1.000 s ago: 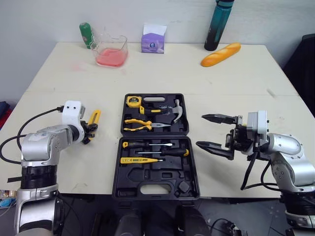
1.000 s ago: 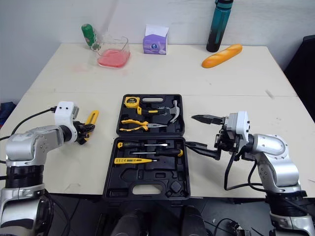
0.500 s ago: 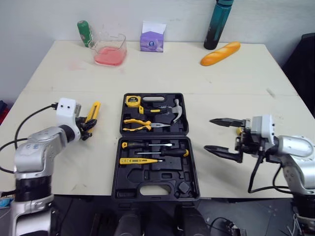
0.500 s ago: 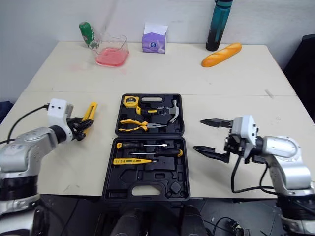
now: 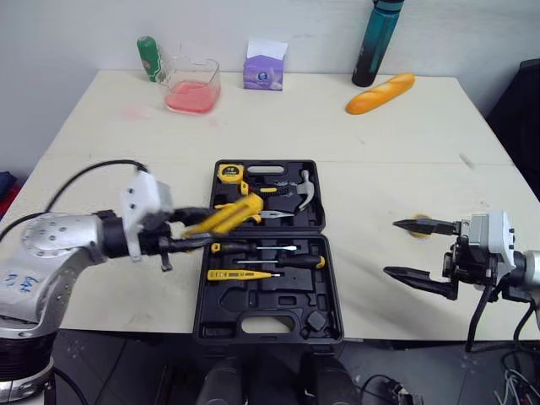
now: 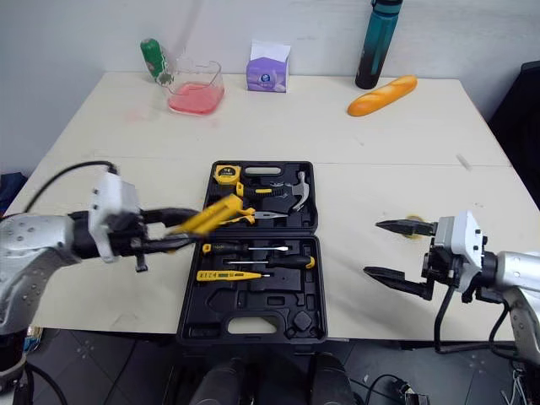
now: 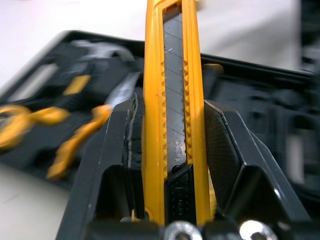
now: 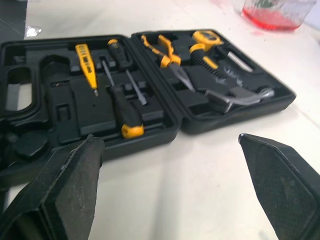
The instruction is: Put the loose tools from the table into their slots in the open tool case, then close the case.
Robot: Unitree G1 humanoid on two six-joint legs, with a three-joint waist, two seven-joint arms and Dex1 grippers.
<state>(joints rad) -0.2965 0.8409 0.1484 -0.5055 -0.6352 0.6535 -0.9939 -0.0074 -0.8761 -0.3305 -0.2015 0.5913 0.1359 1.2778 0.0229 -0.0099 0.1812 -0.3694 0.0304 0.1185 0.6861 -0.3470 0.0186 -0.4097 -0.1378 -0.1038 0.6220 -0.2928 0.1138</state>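
Head views, left gripper: The left gripper (image 5: 192,235) was clamped on the yellow utility knife (image 5: 226,214), which it held above the left edge of the open tool case (image 5: 263,297) and clear of the table (image 5: 396,143).
Head views, knife axis: The knife ran from near-left to far-right, with its free tip over the far half of the case.
Head views, empty recess: A long recess in the near half, on the near side of the yellow tester pen (image 5: 239,275), looked unfilled. It lay near and right of the knife and ran left to right.
Head views, right gripper: The right gripper (image 5: 391,247) hung with its fingers spread wide and empty, right of the case and well apart from it.
Head views, yellow spot: A small yellow thing (image 5: 419,229) lay on the table by the right gripper, possibly another loose part, though too little of it showed to tell.
Left wrist view: The knife stood straight between the fingers (image 7: 227,145), in line with them, with its segmented blade facing the camera. The case was a blur beyond it.
Right wrist view: The screwdriver (image 8: 122,107), pliers (image 8: 167,57), hammer (image 8: 235,95) and tape measure (image 8: 207,36) sat in their slots.
Coming move, judged: The knife would need turning until it lay left to right, then lowering toward the near half.
Nearer arm: The left arm was nearer and already held the tool.
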